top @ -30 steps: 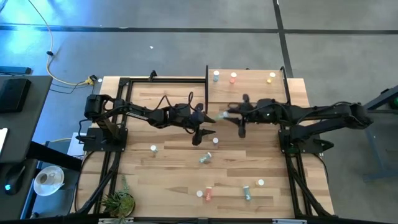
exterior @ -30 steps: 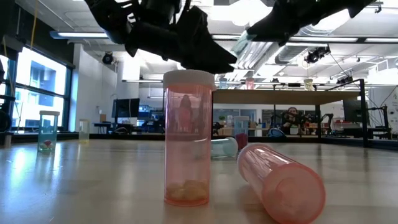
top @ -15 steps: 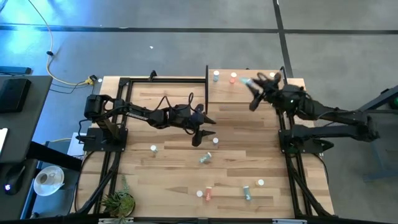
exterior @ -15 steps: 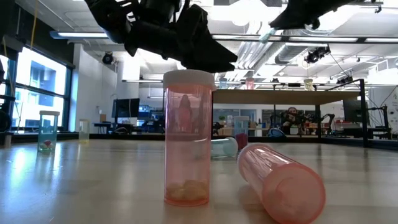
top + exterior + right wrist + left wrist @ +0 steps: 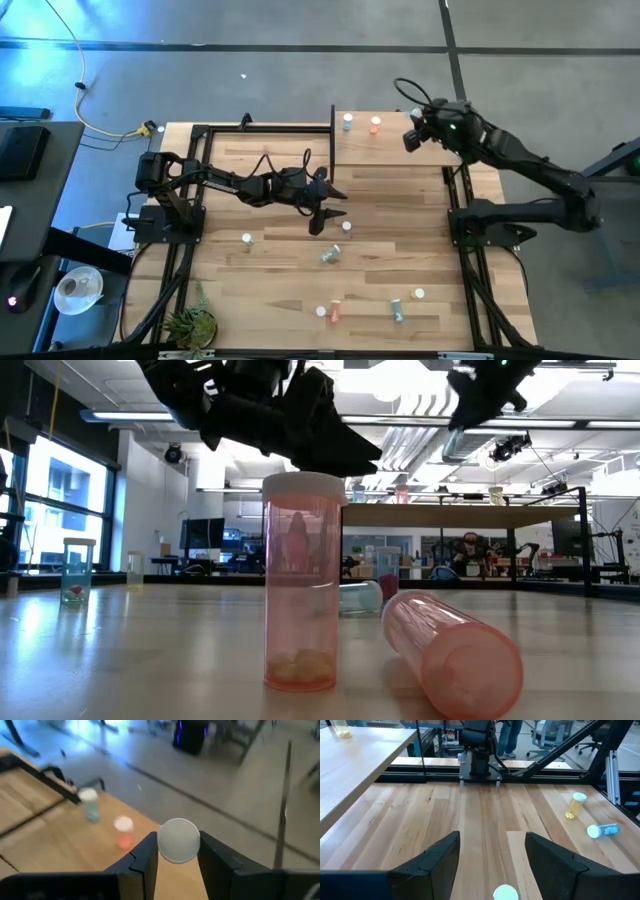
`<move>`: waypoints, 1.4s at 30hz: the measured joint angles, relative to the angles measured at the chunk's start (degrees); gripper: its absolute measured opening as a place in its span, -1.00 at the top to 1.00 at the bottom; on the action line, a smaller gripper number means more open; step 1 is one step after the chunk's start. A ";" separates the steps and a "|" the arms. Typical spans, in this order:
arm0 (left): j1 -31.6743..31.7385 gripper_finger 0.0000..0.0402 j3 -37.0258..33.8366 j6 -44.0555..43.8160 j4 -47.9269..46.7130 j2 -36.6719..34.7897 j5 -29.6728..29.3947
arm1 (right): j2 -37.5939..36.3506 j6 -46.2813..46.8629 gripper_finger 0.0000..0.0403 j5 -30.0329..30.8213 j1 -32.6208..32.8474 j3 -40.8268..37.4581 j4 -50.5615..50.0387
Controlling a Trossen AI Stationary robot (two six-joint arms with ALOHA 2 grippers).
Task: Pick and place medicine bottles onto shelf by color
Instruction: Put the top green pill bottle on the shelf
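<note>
Right gripper [image 5: 175, 865] is up over the shelf [image 5: 400, 150], near its far right corner, with its two fingers clamped on a medicine bottle [image 5: 178, 840]. In the right wrist view the white cap faces straight at the camera, so the bottle's long axis runs along the fingers, pointing out past them. Can't tell the body colour from that end-on look.

On the shelf, along the far edge, two bottles stand upright with caps up: a blue-grey bottle [image 5: 347, 122] and, just beside it, a red bottle [image 5: 375, 124].

Left gripper [image 5: 491, 862] hangs over the middle of the table [image 5: 270, 290], claw spread wide and holding nothing. A white-capped bottle [image 5: 505, 893] stands upright right below it between the fingers, not touched.

The rest is scattered on the tabletop:
- one upright bottle [image 5: 247, 239] toward the left side
- a bottle on its side [image 5: 330, 256] near the middle
- a pink upright bottle [image 5: 301, 582] and a pink tipped-over bottle [image 5: 452, 650] near the front edge, the tipped one with its bottom end toward the low camera
- a teal bottle lying flat [image 5: 397, 311] and a small upright bottle [image 5: 419, 294] toward the front right
</note>
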 joint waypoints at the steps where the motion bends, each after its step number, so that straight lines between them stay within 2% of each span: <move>1: 0.00 -0.06 0.00 0.00 0.00 0.00 0.00 | 1.07 0.90 0.46 -0.82 -0.87 0.46 -1.24; 7: 0.00 -0.06 0.00 0.00 0.00 0.00 0.00 | 6.13 2.97 0.46 -6.97 -5.49 0.99 -2.66; 20: 0.00 -0.07 0.00 0.00 0.00 0.00 0.00 | 12.42 4.41 0.46 -9.11 -10.81 0.99 -6.66; 25: 0.00 -0.07 0.00 -0.02 0.00 0.02 0.00 | 13.58 4.39 0.46 -12.55 -11.45 0.99 -6.85; 42: 0.00 -0.06 0.00 -0.02 0.00 0.02 0.02 | 17.09 4.31 0.46 -11.46 -11.78 1.19 -5.74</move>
